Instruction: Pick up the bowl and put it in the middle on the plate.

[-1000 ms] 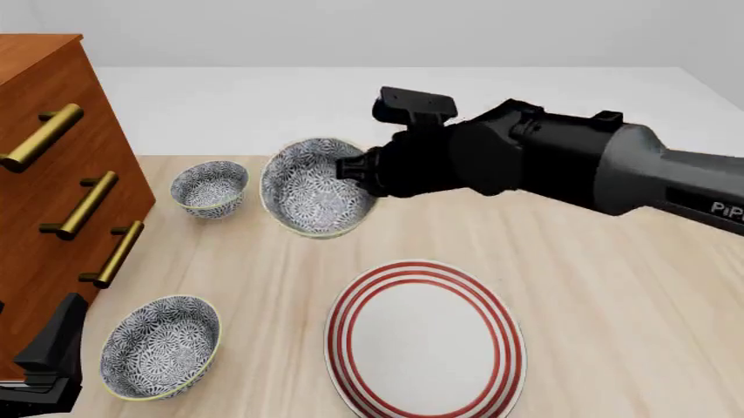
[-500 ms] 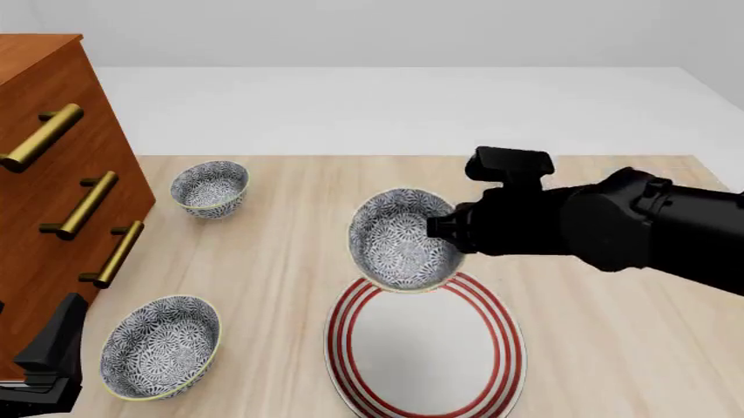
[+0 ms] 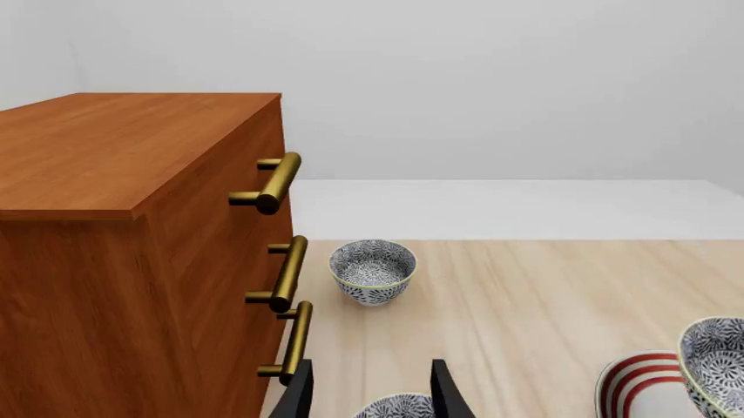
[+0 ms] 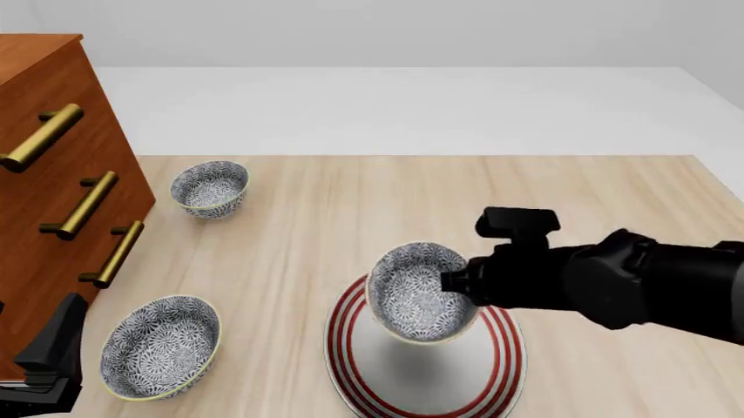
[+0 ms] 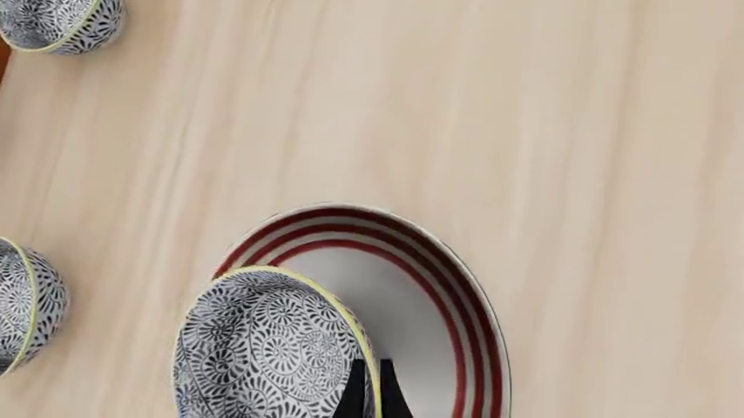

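The bowl (image 4: 419, 292), blue-and-white with a pale rim, hangs tilted over the middle of the red-ringed white plate (image 4: 503, 348). My right gripper (image 4: 451, 280) is shut on the bowl's rim from the right. In the right wrist view the two fingers pinch the rim of the bowl (image 5: 261, 348) above the plate (image 5: 454, 292). My left gripper (image 4: 47, 361) rests at the near left corner beside the cabinet. The left wrist view shows the left gripper (image 3: 369, 396) open, and the held bowl (image 3: 715, 366) and the plate (image 3: 633, 383) at the picture's edge.
A second look-alike bowl (image 4: 209, 187) stands at the back left and a third (image 4: 159, 346) at the near left, in front of my left gripper. A wooden cabinet (image 4: 58, 174) with brass handles lines the table's left side.
My right arm has carried the bowl from the back middle of the table forward, right and down, so that it now hangs over the plate. The left arm has not moved.
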Robot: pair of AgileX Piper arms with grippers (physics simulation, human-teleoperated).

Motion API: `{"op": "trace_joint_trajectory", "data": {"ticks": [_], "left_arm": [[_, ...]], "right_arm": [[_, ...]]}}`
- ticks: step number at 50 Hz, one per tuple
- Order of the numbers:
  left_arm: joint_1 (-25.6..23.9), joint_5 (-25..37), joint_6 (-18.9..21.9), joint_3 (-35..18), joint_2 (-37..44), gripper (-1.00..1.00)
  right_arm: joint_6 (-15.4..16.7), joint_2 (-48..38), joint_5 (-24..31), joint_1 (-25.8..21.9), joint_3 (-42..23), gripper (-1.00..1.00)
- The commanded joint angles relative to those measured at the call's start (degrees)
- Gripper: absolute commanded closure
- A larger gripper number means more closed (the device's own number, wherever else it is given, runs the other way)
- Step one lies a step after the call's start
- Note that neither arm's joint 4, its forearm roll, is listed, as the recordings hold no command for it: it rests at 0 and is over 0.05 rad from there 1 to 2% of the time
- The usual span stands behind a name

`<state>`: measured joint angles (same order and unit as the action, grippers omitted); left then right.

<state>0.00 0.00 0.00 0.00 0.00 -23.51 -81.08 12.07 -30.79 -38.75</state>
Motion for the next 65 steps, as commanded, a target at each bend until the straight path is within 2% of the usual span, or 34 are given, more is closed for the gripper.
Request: {"op": "trace_joint_trajectory", "data": {"ticks": [1, 8, 25, 37, 38, 46, 47, 57, 65], "left_arm": [[0.0, 0.0, 0.0, 0.0, 0.0, -1.0], [0.0, 0.0, 0.0, 0.0, 0.0, -1.0], [0.0, 0.0, 0.0, 0.0, 0.0, -1.0], [0.0, 0.0, 0.0, 0.0, 0.0, -1.0], [0.0, 0.0, 0.0, 0.0, 0.0, -1.0], [0.0, 0.0, 0.0, 0.0, 0.0, -1.0], [0.0, 0.0, 0.0, 0.0, 0.0, -1.0], [0.0, 0.0, 0.0, 0.0, 0.0, -1.0], [0.0, 0.0, 0.0, 0.0, 0.0, -1.0]], "right_arm": [[-0.94, -1.8, -2.95, -0.35, 3.23, 1.0], [-0.94, -4.31, -5.44, -0.39, 4.56, 1.0], [-1.21, -6.03, -7.61, -0.13, 5.87, 1.0], [-0.55, -7.0, -8.1, 0.67, 5.79, 1.0], [0.55, -6.67, -7.83, 1.37, 5.59, 1.0], [0.42, -7.08, -7.93, 1.37, 5.62, 1.0], [-0.33, -6.93, -7.9, 1.25, 5.68, -1.0], [-0.37, -4.52, -6.23, 1.78, 5.16, -1.0], [1.12, 0.11, -3.0, 2.71, 3.72, -1.0]]}}
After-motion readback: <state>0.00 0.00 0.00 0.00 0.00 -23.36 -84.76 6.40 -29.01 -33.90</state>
